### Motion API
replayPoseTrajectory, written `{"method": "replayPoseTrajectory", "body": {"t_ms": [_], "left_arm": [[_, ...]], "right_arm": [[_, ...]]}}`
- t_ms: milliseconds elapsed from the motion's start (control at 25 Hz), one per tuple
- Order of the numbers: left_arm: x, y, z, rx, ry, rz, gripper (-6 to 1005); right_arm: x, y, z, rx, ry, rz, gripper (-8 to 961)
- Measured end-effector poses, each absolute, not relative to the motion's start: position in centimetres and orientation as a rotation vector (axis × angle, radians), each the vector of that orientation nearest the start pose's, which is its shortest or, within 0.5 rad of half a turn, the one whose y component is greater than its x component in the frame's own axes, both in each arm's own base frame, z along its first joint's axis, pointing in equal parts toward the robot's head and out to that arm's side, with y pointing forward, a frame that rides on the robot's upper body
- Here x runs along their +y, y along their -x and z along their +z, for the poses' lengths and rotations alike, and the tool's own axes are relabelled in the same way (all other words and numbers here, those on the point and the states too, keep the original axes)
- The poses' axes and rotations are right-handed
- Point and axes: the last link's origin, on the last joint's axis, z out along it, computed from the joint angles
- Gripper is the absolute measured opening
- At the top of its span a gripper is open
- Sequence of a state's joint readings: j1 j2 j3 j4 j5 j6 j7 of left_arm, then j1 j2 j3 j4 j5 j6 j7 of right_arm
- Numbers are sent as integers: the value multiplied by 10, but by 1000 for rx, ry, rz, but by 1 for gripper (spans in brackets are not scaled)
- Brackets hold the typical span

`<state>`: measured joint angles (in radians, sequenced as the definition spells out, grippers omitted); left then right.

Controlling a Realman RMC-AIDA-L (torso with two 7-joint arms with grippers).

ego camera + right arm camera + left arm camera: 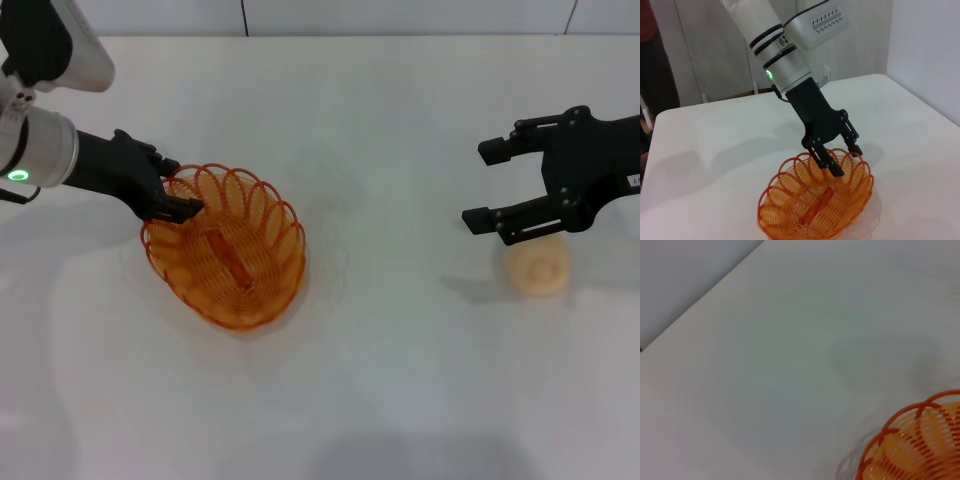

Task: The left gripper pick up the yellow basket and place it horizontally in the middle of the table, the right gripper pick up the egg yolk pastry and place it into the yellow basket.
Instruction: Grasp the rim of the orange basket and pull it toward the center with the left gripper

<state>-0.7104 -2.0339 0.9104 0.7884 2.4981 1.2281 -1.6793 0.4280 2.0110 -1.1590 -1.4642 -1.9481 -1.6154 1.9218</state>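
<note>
Looped orange wire yellow basket (228, 250) sits pinched at its scalloped rim by left pincer (178, 203); right pincer (492, 184) gapes.

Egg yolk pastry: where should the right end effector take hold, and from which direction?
Grip the egg yolk pastry across its round sides, coming straight down from above. It is a low dome lying flat on the table with nothing beside it, so only its flanks offer opposing faces. The right end effector hangs open just above it; the bun looks soft, so close gently.
</note>
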Motion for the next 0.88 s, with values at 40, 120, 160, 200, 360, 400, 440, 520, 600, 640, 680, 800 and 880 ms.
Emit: {"method": "replayPoseTrajectory", "body": {"t_ms": [40, 120, 160, 200, 360, 400, 440, 520, 600, 640, 680, 800, 880], "left_arm": [[403, 262, 11, -477, 2686, 242, 615], [403, 262, 11, -471, 2688, 238, 612], [402, 262, 10, -471, 2689, 235, 611], [402, 262, 10, -470, 2689, 234, 609], [402, 263, 8, -476, 2688, 235, 603], [402, 264, 7, -478, 2689, 234, 601], [402, 264, 6, -480, 2691, 234, 600], [402, 264, 4, -479, 2690, 233, 596], [401, 265, 3, -479, 2690, 232, 593], [401, 265, 3, -479, 2690, 232, 592], [401, 264, 3, -480, 2690, 223, 590], [401, 264, 3, -484, 2688, 211, 580], [402, 265, 3, -487, 2679, 210, 574]], "right_arm": [[329, -158, 60, 263, 2881, 281, 814], [329, -158, 60, 263, 2881, 281, 814], [329, -157, 60, 261, 2882, 280, 814], [329, -157, 60, 261, 2883, 280, 814], [329, -157, 60, 260, 2883, 280, 814], [329, -157, 60, 260, 2883, 280, 814], [329, -157, 60, 259, 2882, 280, 814], [329, -157, 60, 259, 2882, 280, 814], [329, -157, 60, 257, 2881, 280, 814], [329, -156, 60, 255, 2881, 280, 814], [329, -156, 60, 254, 2881, 280, 814], [330, -154, 61, 245, 2881, 280, 814], [330, -153, 61, 240, 2882, 281, 814]]}}
